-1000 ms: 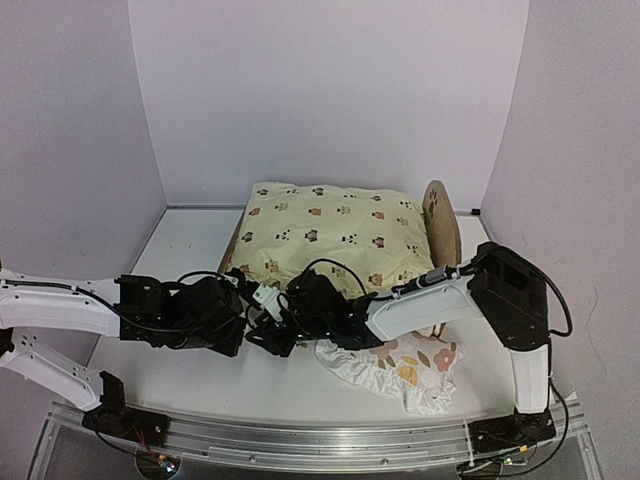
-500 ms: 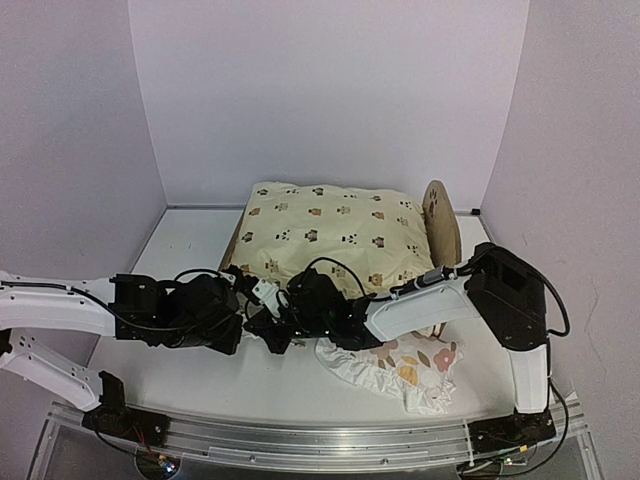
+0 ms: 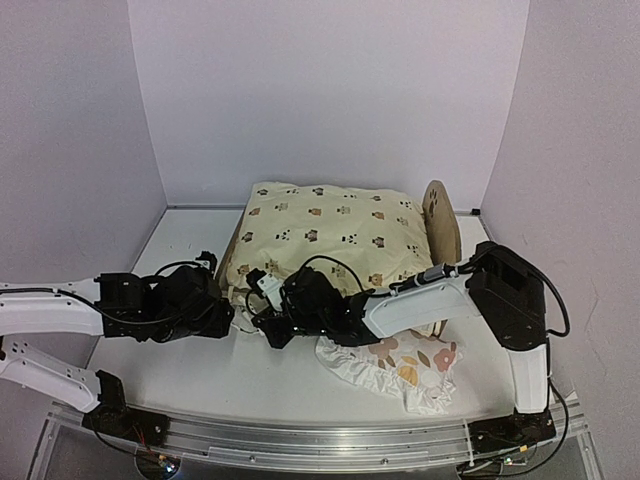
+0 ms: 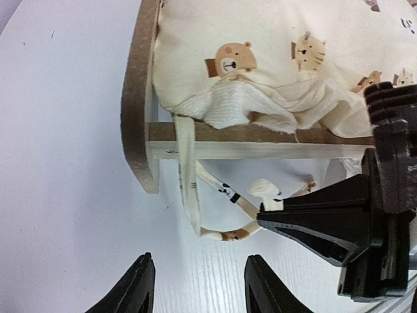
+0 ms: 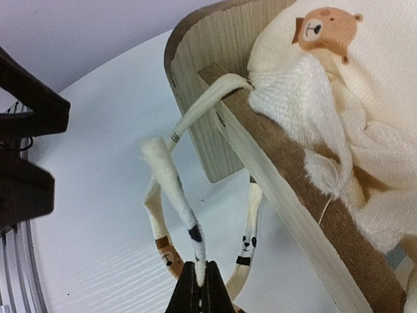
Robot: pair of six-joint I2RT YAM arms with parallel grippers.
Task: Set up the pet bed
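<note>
Pet bed [image 3: 441, 222]: stands on the white counter [image 3: 190, 240], towards the back and right of centre, with its arched headboard upright at the right end. The cushion [image 3: 330, 235], cream with an animal print, lies on top and covers nearly the whole frame. At the left end the cushion's bunched corner overhangs the near side rail [image 4: 260, 134], just beside the footboard [image 4: 137, 98].

Tie [image 5: 171, 173]: a narrow printed strap from that cushion corner. It passes over the rail and hangs in a loop outside the frame, above the counter.

Right claw [image 5: 199, 287]: pressed together, pinching the tie near its free end. The white tip of the tie stands up above the fingers. The claw is low over the counter, just beside the rail at the footboard corner.

Left claw [image 4: 195, 290]: spread, with nothing between the fingers. It is low over the counter, near the hanging loop but apart from it, and faces the footboard corner.

Pillow [image 3: 400, 372]: white, floral and ruffled. It lies on the counter in front of the bed, partly under the right arm.
</note>
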